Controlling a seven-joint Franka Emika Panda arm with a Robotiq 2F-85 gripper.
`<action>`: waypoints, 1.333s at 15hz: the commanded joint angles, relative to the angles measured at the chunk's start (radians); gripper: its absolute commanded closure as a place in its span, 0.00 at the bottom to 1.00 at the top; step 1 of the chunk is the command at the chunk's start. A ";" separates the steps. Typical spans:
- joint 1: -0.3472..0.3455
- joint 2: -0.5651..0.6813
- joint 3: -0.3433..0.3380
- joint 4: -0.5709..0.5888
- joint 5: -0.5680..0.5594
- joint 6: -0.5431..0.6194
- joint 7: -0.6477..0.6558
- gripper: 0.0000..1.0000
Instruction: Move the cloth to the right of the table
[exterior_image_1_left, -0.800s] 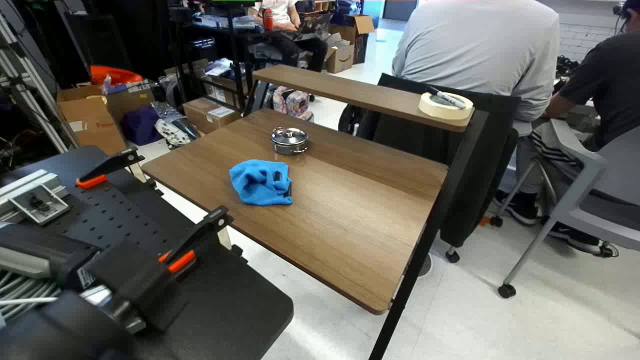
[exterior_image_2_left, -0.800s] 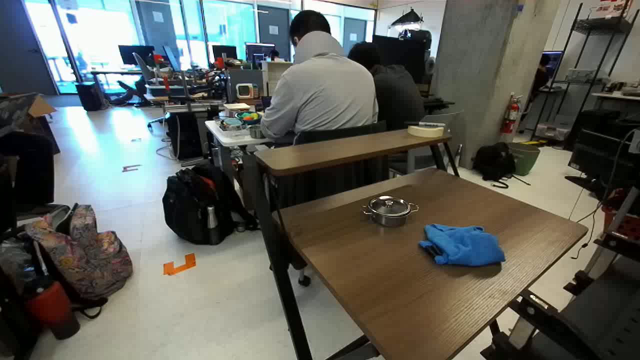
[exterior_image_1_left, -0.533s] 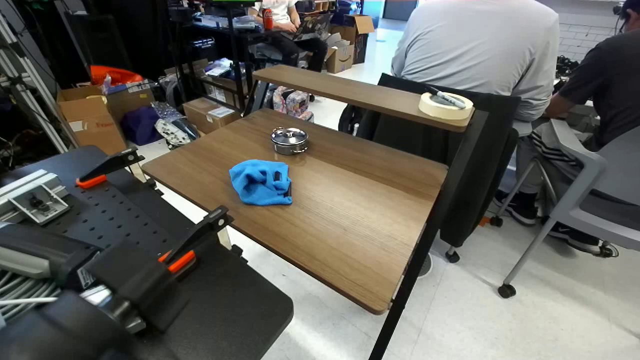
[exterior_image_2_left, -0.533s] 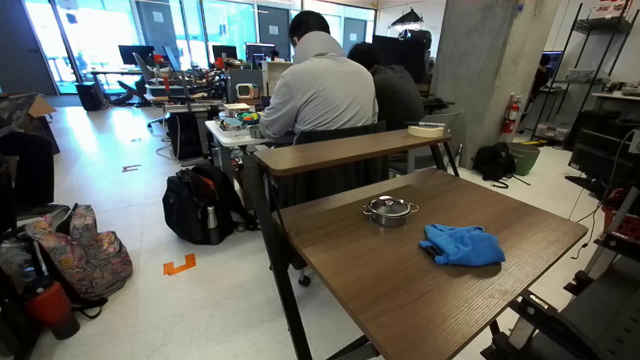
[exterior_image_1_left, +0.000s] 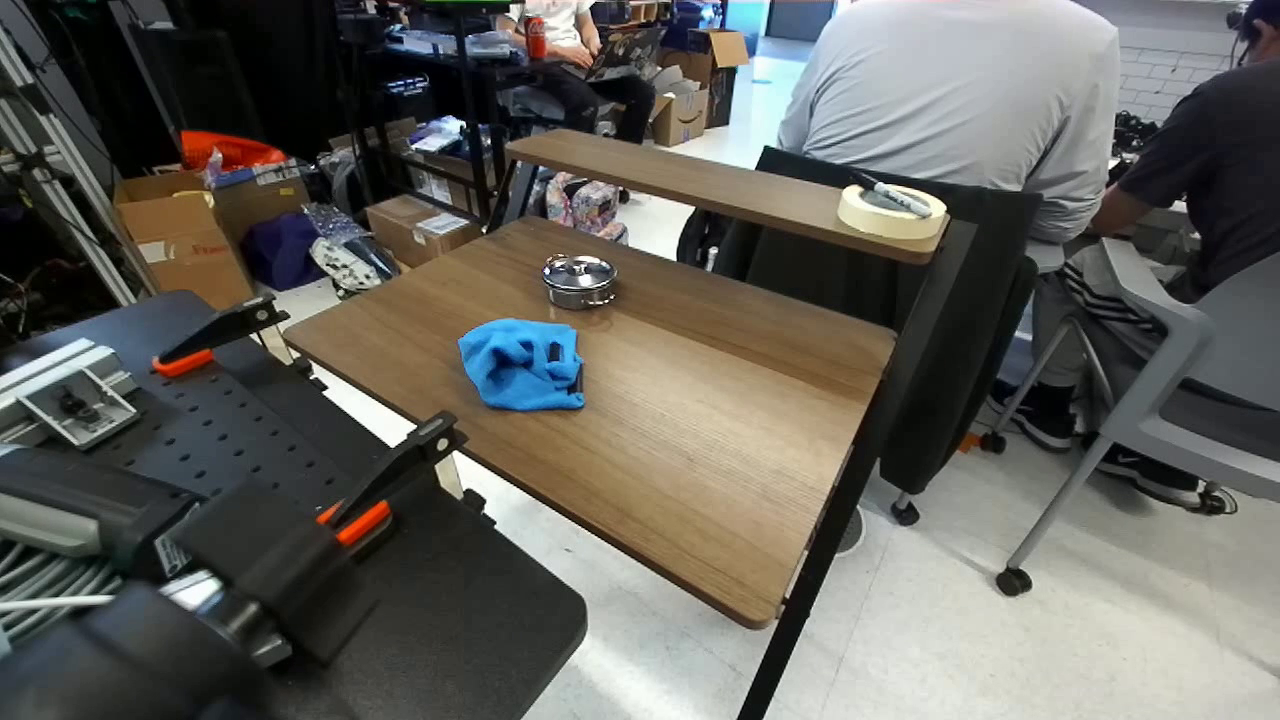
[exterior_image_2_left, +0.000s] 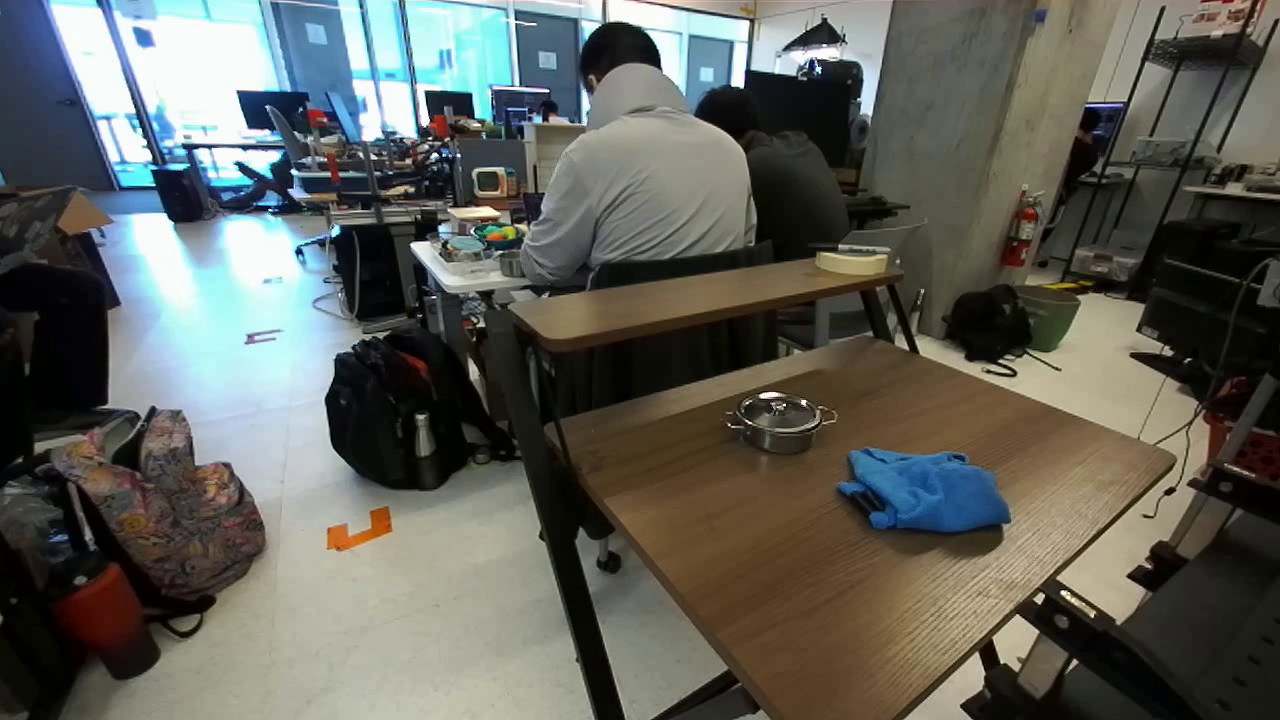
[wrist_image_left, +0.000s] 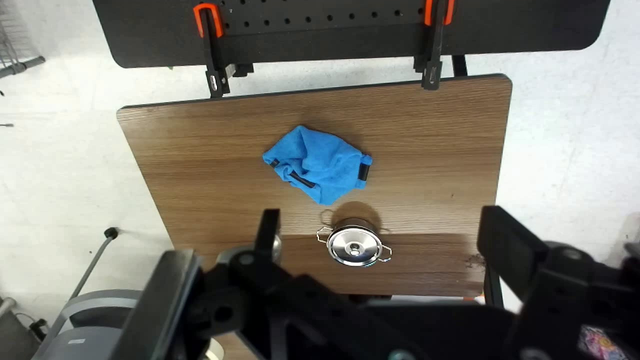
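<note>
The crumpled blue cloth (exterior_image_1_left: 522, 365) with black strips lies on the brown wooden table (exterior_image_1_left: 690, 440). In an exterior view the cloth (exterior_image_2_left: 930, 490) lies near the table edge beside the black bench, on the brown table (exterior_image_2_left: 800, 590). In the wrist view the cloth (wrist_image_left: 320, 162) lies near the middle of the table (wrist_image_left: 430, 145), toward the upper edge. My gripper (wrist_image_left: 382, 220) is wide open with nothing between its fingers. It is high above the table, apart from the cloth. Both exterior views leave the gripper out of frame.
A silver lidded pot (exterior_image_1_left: 580, 283) stands close to the cloth; it also shows in the wrist view (wrist_image_left: 355, 246). A raised shelf (exterior_image_1_left: 720, 190) with a tape roll (exterior_image_1_left: 890, 213) runs along one long side. Clamps (exterior_image_1_left: 395, 480) and a black bench (exterior_image_1_left: 470, 610) border the opposite side.
</note>
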 joint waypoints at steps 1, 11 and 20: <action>-0.058 0.132 -0.022 0.015 -0.050 0.118 0.003 0.00; -0.215 0.633 -0.040 0.110 -0.244 0.403 0.097 0.00; -0.164 1.065 -0.191 0.297 -0.535 0.427 0.216 0.00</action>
